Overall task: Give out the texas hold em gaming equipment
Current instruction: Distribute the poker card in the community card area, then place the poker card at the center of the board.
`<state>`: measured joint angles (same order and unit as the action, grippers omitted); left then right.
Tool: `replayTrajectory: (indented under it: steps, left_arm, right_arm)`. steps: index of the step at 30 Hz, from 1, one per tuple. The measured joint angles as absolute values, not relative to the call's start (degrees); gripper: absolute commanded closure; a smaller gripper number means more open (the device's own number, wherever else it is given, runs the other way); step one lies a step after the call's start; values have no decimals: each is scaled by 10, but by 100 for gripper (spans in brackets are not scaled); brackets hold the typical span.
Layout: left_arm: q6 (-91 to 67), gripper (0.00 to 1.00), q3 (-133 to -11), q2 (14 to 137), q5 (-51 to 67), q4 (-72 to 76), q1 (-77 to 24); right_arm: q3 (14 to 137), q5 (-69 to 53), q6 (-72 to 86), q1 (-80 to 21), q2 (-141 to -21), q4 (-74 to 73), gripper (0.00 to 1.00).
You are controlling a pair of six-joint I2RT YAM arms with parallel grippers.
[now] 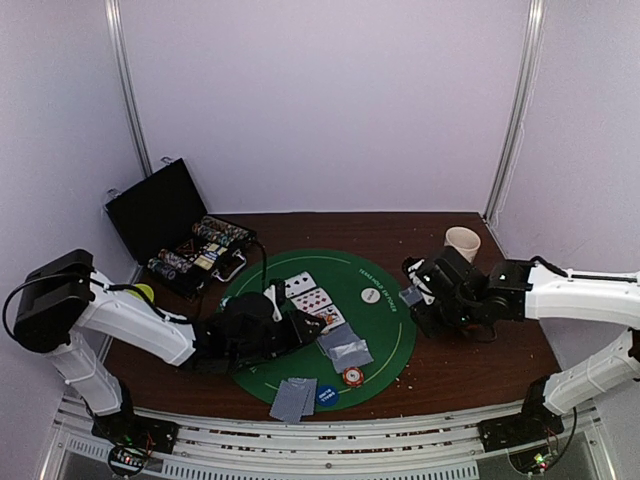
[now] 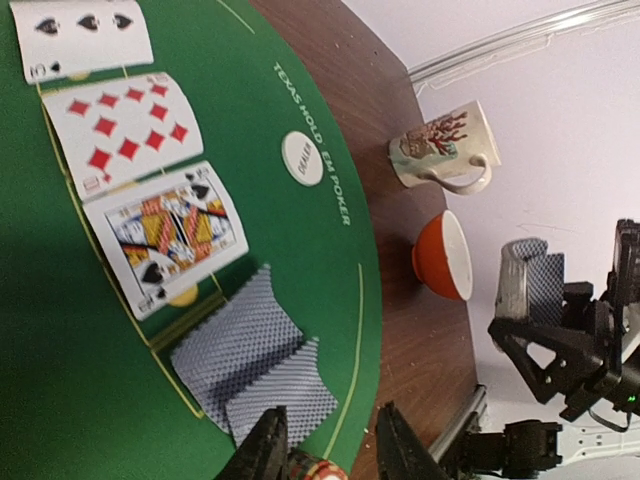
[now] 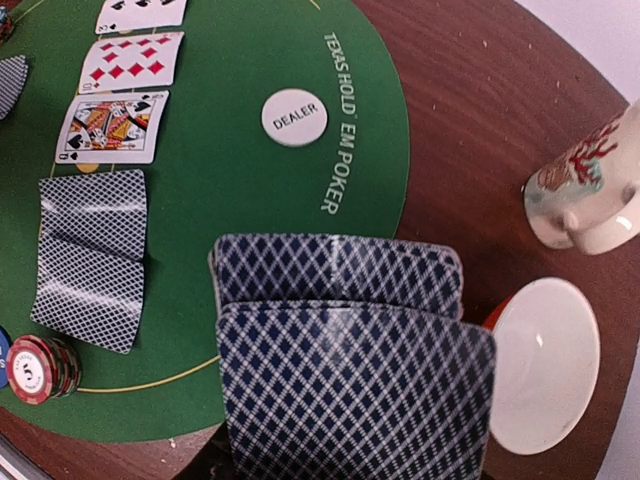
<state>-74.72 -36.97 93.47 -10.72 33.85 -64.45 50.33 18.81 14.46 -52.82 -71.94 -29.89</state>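
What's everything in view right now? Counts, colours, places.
Mat: one, green, round, table centre.
Face-up cards: three, white, row on the mat.
Face-down cards: three pairs, grey-blue backs, one beside the row, one left of it, one at the mat's near edge.
Chip stack: one, red-and-white, mat's near edge.
Dealer disc: one, white, on the mat.
Blue disc: one, blue, beside the chip stack.
Case: one, black, open, back left, chips inside.
Mug: one, beige, off the mat, back right.
Bowl: one, orange-red outside, white inside, beside the mug.
Left fingers: black, open, over the mat.
Right fingers: partly open on two held cards, grey-blue backs.
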Motion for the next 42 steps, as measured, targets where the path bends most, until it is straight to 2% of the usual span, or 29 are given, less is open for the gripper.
replayTrajectory:
  steps: [6,12,19,20,23,26,34,39,40,42]
  left_arm:
    - [-646,63,-372,916,-106,301,-593]
    - [-496,61,-405,825,-130,172,-532]
    - [-364,59,-422,716,-143,63,-417]
    - [-351,59,-422,703,-143,48,-406]
    - [-322,58,-414,669,-143,25,-379]
    - [-305,55,-402,647,-139,16,-357]
    - [-265,54,-399,650,-116,-6,-303]
    - [-258,54,-399,650,-103,-5,-253]
    - [-256,53,-400,651,-102,-6,-242]
    - [-251,41,-408,657,-105,-7,-223]
  right_arm:
    - [482,163,233,-530,-752,-316,52]
    - [403,151,315,-530,-754,-312,51]
    - [377,137,359,-529,-804,-270,49]
    - [377,137,364,-529,-817,-266,47]
    - [385,137,372,-528,-828,-252,31]
    - [389,136,382,-526,-833,-246,1]
    - [420,134,387,-524,-832,-300,0]
    - [547,133,348,-525,-832,-373,0]
    - [576,136,335,-524,-831,-377,0]
    - [624,140,299,-516,-823,-373,0]
